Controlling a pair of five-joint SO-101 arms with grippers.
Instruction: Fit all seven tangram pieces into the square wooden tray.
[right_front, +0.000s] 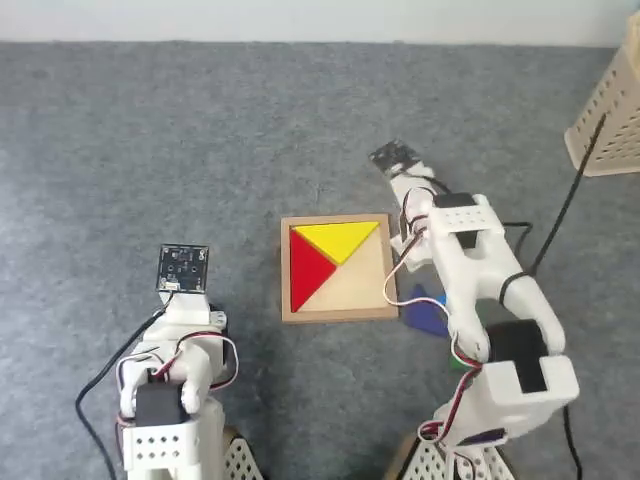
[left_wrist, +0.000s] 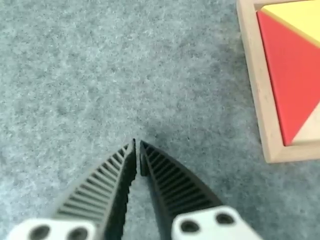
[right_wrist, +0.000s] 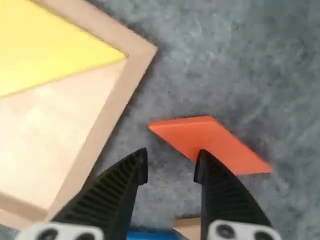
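Right gripper (right_wrist: 171, 160): jaws apart and holding nothing, poised over the near edge of the flat orange parallelogram piece (right_wrist: 210, 142). One finger overlaps the piece in the wrist view; I cannot tell whether it touches.
Orange piece: flat on the grey carpet (left_wrist: 100, 65), just beside a corner of the square wooden tray (right_wrist: 102, 125) and outside its rim.
Step in hand: probably picking up this piece. Centre both fingers across its narrow width before closing so it does not skid on the carpet. Then lift it clear of the rim and turn it to match the bare wood.
Tray: the yellow triangle (right_wrist: 45, 50) and red triangle (left_wrist: 290, 75) are seated; the rest of the floor is bare.
Blue piece (right_front: 428, 312): on the carpet near the right arm.
Left gripper (left_wrist: 137, 145): fingers together, empty, over carpet beside the tray.
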